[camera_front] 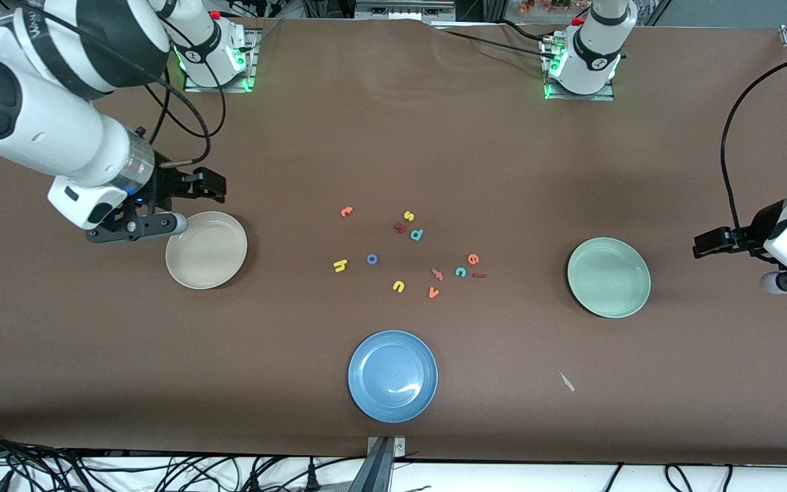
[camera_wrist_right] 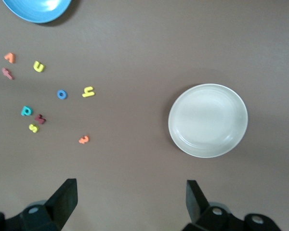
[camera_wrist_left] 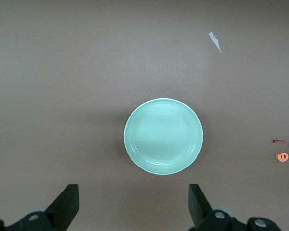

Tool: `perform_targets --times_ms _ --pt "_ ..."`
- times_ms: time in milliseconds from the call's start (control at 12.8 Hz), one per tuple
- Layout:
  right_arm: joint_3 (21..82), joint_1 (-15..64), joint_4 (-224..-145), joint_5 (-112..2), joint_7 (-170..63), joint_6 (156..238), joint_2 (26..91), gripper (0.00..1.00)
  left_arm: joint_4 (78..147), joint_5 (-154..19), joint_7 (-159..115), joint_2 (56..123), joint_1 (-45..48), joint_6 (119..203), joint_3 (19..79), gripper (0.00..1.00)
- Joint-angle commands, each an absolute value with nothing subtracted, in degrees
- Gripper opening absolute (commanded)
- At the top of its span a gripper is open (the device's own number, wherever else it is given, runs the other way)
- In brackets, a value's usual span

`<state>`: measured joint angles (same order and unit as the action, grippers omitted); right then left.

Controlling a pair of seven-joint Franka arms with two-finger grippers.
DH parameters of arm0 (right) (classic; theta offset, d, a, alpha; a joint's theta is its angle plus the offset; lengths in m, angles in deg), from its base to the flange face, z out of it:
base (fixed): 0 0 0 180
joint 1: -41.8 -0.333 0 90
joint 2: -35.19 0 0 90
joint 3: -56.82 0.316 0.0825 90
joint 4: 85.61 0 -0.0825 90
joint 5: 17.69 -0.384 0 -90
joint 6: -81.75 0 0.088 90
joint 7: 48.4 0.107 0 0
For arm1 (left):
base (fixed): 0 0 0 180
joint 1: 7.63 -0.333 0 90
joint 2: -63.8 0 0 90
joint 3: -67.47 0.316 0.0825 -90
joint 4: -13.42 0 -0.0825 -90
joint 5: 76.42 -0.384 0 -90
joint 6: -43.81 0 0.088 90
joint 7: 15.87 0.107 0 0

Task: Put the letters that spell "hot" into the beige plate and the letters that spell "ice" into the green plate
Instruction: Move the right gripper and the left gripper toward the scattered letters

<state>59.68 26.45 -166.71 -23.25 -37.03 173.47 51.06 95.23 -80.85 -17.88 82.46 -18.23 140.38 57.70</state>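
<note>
Grippers, left gripper (camera_wrist_left: 134, 204) by green plate (camera_front: 609, 277), right gripper (camera_wrist_right: 130, 202) by beige plate (camera_front: 206, 249), gape wide, empty; letters unsorted.

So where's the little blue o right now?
The blue o lies on the brown table among the scattered letters, right beside the yellow h, which is on its beige plate side. It is farther from the front camera than the blue plate.

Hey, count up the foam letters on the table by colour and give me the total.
Yellow: 3 (yellow h, yellow s, yellow u)
Orange: 3 (orange t, orange e, orange v)
Red: 3 (red k, red i, paler red letter)
Teal: 2 (teal p, teal c)
Blue: 1 (blue o)
Total: 12
</note>
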Motion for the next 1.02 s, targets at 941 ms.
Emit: perform_targets --times_ms 941 --pt "69.9 21.9 -190.0 -19.6 -18.4 212.2 58.6 1.0 95.0 -80.1 -34.8 89.5 -6.4 140.2 57.7 1.0"
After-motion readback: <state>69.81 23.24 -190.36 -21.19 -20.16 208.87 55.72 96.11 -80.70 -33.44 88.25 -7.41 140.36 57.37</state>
